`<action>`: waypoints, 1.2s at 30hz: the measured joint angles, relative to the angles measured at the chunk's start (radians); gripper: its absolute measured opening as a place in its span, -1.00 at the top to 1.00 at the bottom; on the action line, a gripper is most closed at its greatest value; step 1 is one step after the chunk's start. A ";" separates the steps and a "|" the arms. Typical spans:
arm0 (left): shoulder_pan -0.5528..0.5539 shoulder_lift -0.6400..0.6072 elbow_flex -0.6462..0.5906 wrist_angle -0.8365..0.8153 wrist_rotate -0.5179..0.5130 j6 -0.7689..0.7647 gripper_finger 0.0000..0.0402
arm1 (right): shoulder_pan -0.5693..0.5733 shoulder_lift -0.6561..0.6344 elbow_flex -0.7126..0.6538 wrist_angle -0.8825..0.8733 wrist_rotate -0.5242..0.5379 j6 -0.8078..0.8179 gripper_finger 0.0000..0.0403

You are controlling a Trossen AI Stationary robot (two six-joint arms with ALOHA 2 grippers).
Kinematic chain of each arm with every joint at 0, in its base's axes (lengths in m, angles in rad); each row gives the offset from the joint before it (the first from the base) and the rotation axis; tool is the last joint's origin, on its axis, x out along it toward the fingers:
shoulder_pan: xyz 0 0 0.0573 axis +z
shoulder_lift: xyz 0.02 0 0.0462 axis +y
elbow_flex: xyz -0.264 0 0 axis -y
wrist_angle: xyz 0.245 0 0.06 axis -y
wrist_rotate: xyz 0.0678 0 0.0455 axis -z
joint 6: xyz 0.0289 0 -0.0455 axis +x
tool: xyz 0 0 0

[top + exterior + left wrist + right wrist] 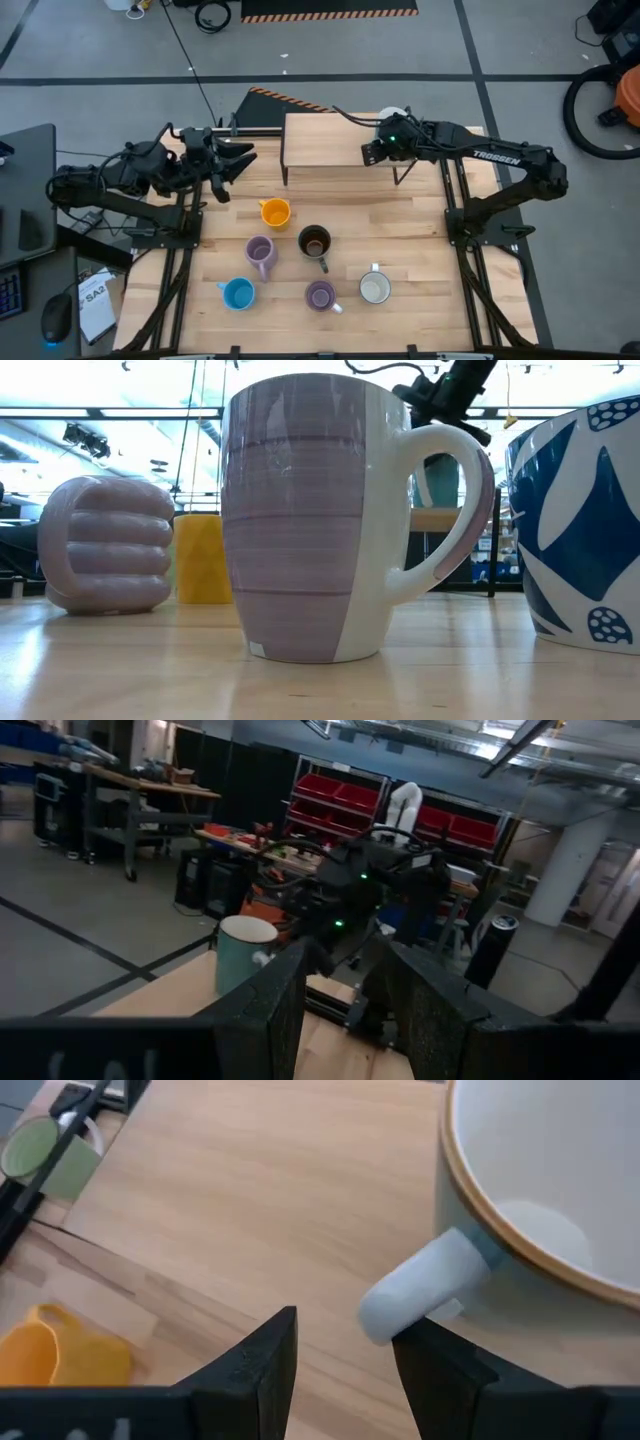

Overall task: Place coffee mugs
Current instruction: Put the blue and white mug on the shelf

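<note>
A pale green mug [540,1200] with a white inside stands upright on a raised wooden shelf [330,140] at the table's far side. It also shows in the high view [393,114] and the left wrist view [243,955]. My right gripper [345,1370] hovers open over the shelf [368,152], slanting down, its fingers just short of the mug's handle [420,1285]. My left gripper [238,162] waits open and level left of the shelf. Standing on the table are an orange mug [275,212], a dark brown one [315,241], two lilac ones [261,254] [321,296], a blue one [238,293] and a white one [375,288]. My right gripper stands open with one finger [440,1370] right below the free end of the green mug's handle [385,1315]. I cannot tell whether they touch. The mug rests on its base on the shelf.
The shelf's top left of the green mug is bare wood [250,1200]. The shelf stands on thin dark legs [286,172]. The table mugs cluster in the middle and near part. In the low view a lilac-and-white mug [310,520] fills the foreground.
</note>
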 joint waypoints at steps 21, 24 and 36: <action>0.000 0.000 0.000 -0.027 0.075 -0.079 0.27 | -0.010 -0.048 0.000 -0.147 -0.064 -0.119 0.16; 0.000 0.001 -0.001 -0.035 0.075 -0.079 0.27 | -0.010 -0.073 0.000 -0.148 -0.090 -0.215 0.16; 0.000 0.002 -0.001 -0.040 0.075 -0.105 0.27 | 0.002 -0.148 0.074 -0.269 -0.203 -0.872 0.16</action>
